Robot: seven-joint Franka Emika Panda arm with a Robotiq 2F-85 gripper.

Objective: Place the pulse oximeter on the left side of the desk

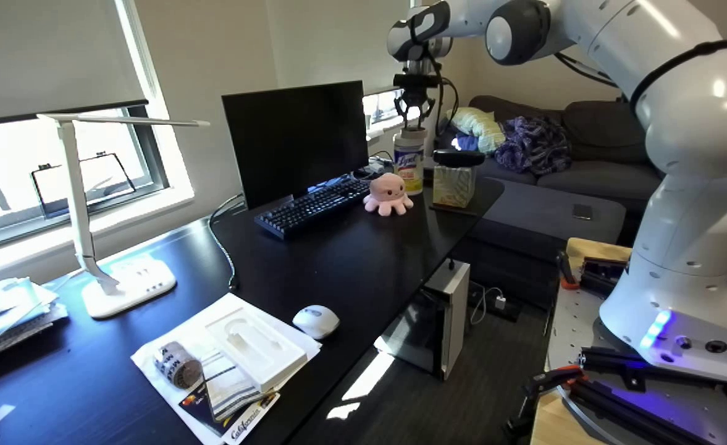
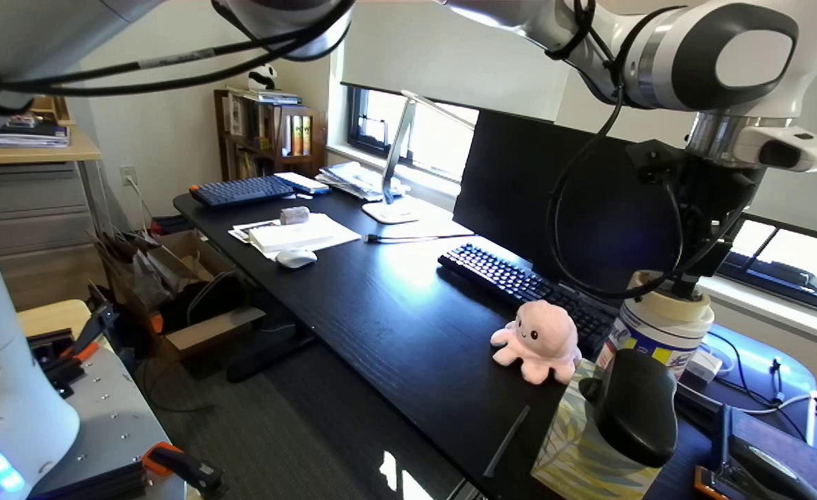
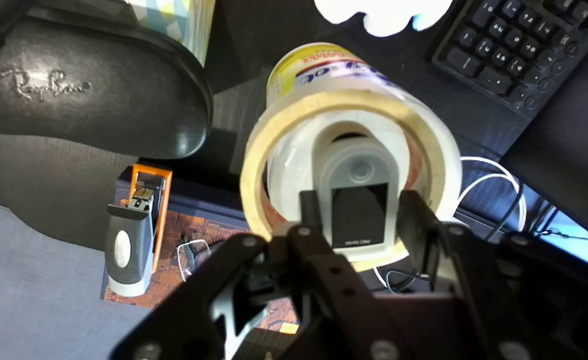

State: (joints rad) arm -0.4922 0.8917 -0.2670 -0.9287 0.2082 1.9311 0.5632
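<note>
The pulse oximeter [image 3: 356, 200], pale with a dark screen, stands inside a tape ring [image 3: 256, 165] on top of a Lysol wipes canister [image 3: 301, 75]. My gripper [image 3: 358, 205] has one fingertip on each side of it, close against both edges. The oximeter is hidden in both exterior views. There my gripper [image 1: 413, 123] points down into the tape ring on the canister [image 1: 408, 164]; it shows too above the canister in an exterior view [image 2: 686, 288]. The canister stands on the far end of the black desk [image 1: 332, 266].
A tissue box [image 1: 454, 185] with a black glasses case [image 1: 459, 157] on it stands beside the canister. A pink octopus [image 1: 388, 194], a keyboard [image 1: 317, 207] and a monitor [image 1: 298, 139] are close by. A white mouse [image 1: 316, 321], papers and lamp [image 1: 128, 287] are farther along the desk.
</note>
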